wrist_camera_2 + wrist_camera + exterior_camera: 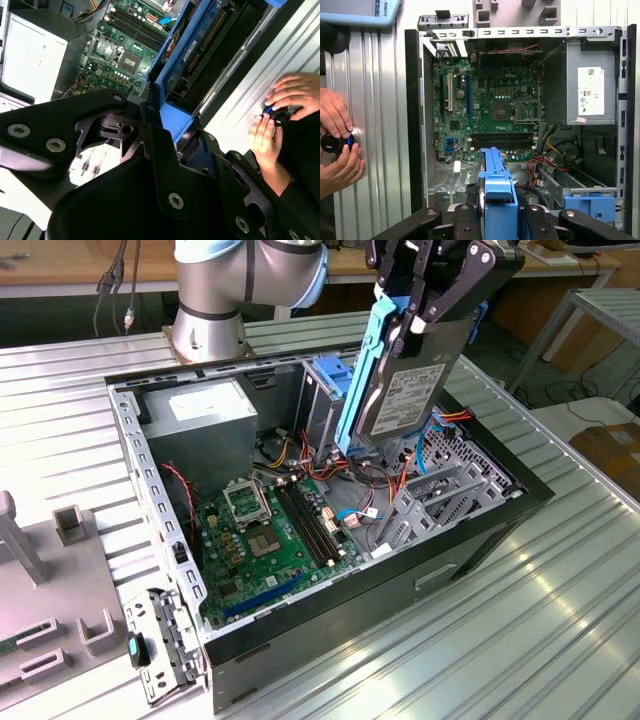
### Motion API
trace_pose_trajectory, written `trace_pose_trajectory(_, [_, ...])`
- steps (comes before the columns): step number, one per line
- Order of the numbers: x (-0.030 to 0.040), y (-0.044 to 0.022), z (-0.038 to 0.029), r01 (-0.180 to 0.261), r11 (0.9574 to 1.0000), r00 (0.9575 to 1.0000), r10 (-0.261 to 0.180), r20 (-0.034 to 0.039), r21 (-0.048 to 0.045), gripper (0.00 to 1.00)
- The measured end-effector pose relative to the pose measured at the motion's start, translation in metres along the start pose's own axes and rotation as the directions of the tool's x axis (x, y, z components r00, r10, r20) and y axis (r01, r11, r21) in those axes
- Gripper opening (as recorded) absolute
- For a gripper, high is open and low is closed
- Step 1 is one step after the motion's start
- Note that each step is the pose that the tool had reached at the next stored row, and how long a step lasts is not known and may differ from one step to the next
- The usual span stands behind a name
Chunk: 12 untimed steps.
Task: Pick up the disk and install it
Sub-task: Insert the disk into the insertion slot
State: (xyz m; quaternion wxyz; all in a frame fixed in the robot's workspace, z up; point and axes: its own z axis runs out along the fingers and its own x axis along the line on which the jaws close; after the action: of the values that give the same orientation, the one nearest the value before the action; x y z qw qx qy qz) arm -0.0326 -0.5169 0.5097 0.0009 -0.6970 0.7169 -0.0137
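The exterior view looks down at a slant from off a corner of the open computer case (pixel 480 530). The first wrist view faces straight down into it from high above. The second wrist view peers close past the gripper (pixel 167 117) along the disk (pixel 202 47). All three share the motherboard (pixel 270 540); both wrist views catch a person's hands (pixel 342 170) on the table (pixel 375 125)

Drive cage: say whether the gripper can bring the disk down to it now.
Probably yes: the case is open and the gripper holds the disk near the cage; loose cables lie below.
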Motion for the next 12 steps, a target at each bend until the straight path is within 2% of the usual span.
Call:
trace_pose_trajectory(2, [0.0084, -0.0018, 0.0012, 0.000, 1.0000, 1.0000, 0.000, -0.0019, -0.0001, 0.37])
trace_pose_trajectory(3, [0.0104, -0.0040, 0.0021, 0.000, 1.0000, 1.0000, 0.000, -0.0025, -0.0002, 0.37])
trace_pose_trajectory(6, [0.0109, -0.0142, 0.0043, 0.000, 1.0000, 1.0000, 0.000, -0.0027, -0.0001, 0.37])
trace_pose_trajectory(8, [0.0110, -0.0244, 0.0060, 0.000, 1.0000, 1.0000, 0.000, -0.0030, -0.0001, 0.37])
trace_pose_trajectory(10, [0.0118, -0.0275, 0.0066, 0.000, 1.0000, 1.0000, 0.000, -0.0044, -0.0002, 0.37])
trace_pose_trajectory(12, [0.0157, -0.0299, 0.0080, 0.000, 1.0000, 1.0000, 0.000, -0.0060, -0.0001, 0.37])
